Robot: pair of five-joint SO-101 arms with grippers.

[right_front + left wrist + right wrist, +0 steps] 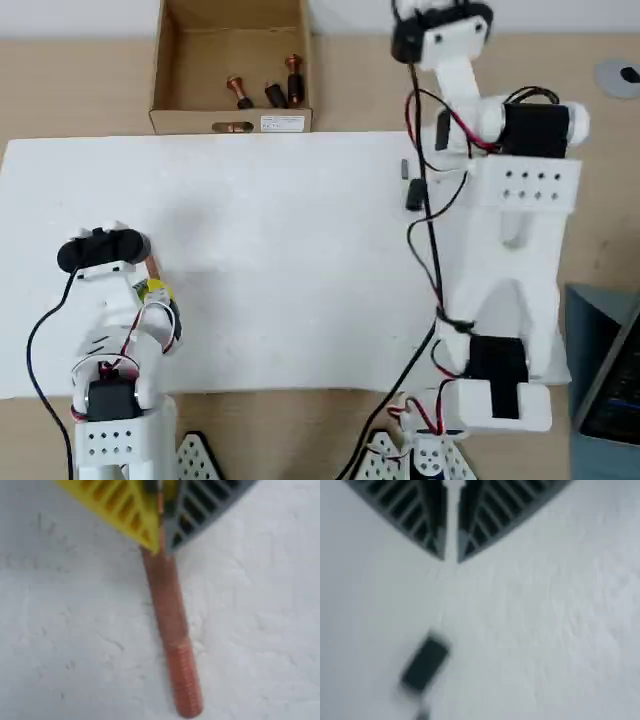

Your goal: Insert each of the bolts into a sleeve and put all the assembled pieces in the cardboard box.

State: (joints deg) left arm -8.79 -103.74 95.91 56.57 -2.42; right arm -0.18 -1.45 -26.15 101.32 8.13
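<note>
My two arms work over a wooden table (60, 80) covered by a white mat (280, 260). The right arm (515, 220) stands tall along the mat's right edge, and the left arm (115, 340) is at its near left corner. The cardboard box (190, 122) sits just past the mat's far edge with three copper-and-black pieces (293, 80) lying inside. My left gripper (161, 545) has its yellow and grey fingers all but closed above a copper bolt (170, 630) lying flat on the mat. The right gripper (451, 557) hangs over the mat with its dark jaws all but pressed together, a thin slit between them and nothing in it. A black sleeve (425, 662) lies loose on the mat near the right edge, well apart from the bolt.
</note>
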